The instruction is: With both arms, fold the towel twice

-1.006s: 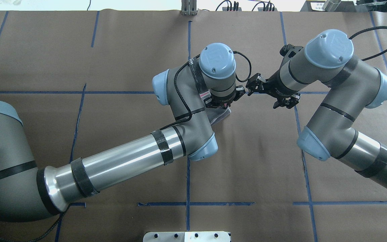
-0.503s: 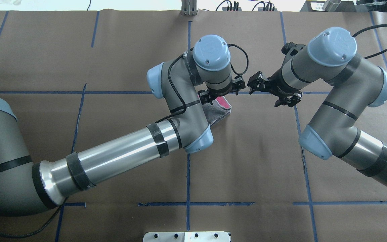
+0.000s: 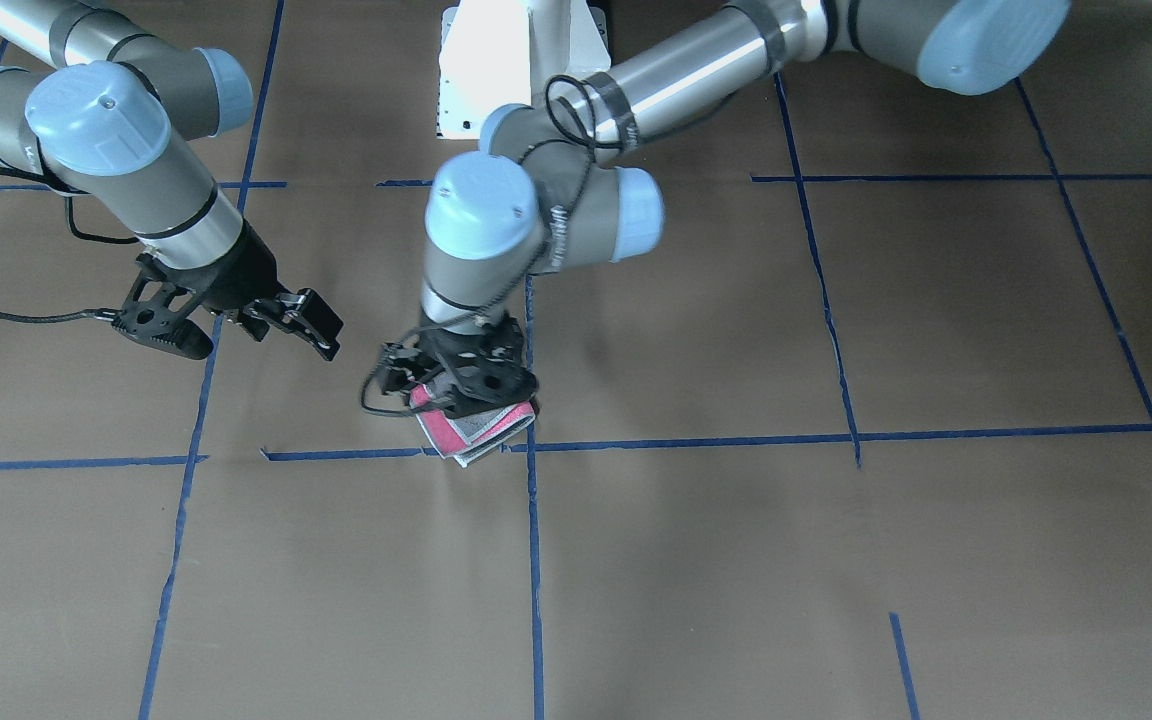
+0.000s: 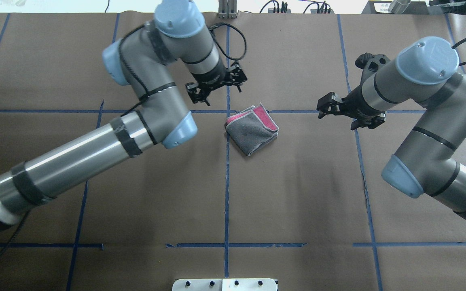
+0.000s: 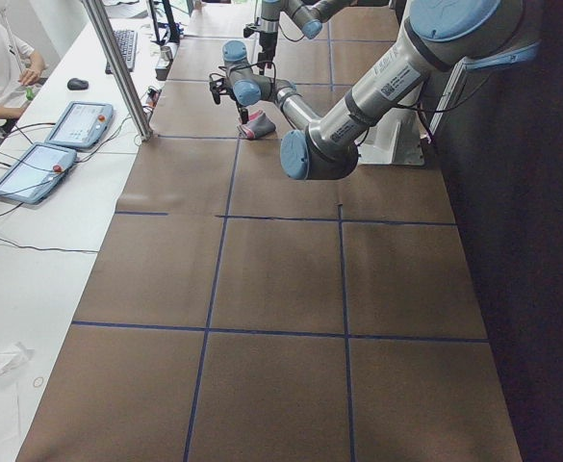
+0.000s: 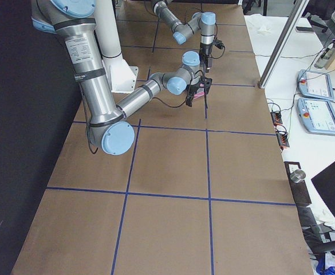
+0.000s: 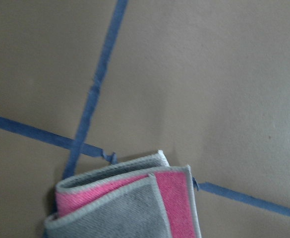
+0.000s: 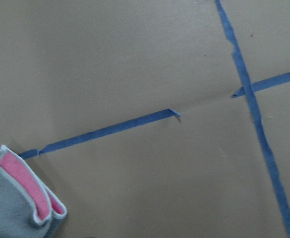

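The towel [image 4: 253,131] lies folded in a small square on the brown table, dark grey on top with a pink strip along its far edge. It also shows in the front view [image 3: 481,430], the left wrist view [image 7: 130,208] and the right wrist view [image 8: 16,198]. My left gripper [image 4: 216,87] is open and empty, raised beyond and left of the towel and apart from it. In the front view it [image 3: 461,385] overlaps the towel. My right gripper [image 4: 344,117] is open and empty to the right of the towel, and shows in the front view [image 3: 256,350].
Blue tape lines [image 4: 227,182] divide the brown table cover. A metal post [image 4: 227,10] and cables stand at the far edge. The white pedestal base [image 3: 516,60] is at the robot's side. Tablets [image 5: 31,168] lie on a side table beside an operator.
My left arm has risen off the towel and moved a little beyond and left of it, uncovering it. My right gripper has drawn back to the right. The towel stays folded in place.
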{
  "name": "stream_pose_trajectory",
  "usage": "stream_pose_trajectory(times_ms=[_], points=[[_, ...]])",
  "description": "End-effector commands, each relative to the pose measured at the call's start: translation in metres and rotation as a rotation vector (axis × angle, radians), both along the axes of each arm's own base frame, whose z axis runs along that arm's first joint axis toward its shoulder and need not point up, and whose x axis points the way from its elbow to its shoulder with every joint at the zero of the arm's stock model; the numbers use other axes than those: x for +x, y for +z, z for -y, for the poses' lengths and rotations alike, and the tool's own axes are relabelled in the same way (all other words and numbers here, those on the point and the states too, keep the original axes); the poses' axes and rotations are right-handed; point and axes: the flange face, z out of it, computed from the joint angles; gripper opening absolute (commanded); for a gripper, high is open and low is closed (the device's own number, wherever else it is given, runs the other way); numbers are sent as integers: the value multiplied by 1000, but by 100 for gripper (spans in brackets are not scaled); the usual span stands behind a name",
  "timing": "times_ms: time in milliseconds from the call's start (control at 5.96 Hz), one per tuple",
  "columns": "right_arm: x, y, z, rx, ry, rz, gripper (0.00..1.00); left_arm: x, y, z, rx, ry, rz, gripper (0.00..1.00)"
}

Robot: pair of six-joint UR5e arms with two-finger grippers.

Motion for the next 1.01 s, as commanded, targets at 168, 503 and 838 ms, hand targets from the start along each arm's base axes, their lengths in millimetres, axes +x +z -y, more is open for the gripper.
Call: stream_pose_trajectory(times_ms=[168, 503, 838], points=[[108, 91, 10, 159, -176, -99, 100, -210, 119, -27, 233, 102, 177, 100], [222, 142, 31, 231, -349, -249, 100, -351, 243, -36, 291, 205, 317, 100], [336, 205, 19, 215, -362, -96, 100, -496, 355, -35, 267, 255, 264, 100]])
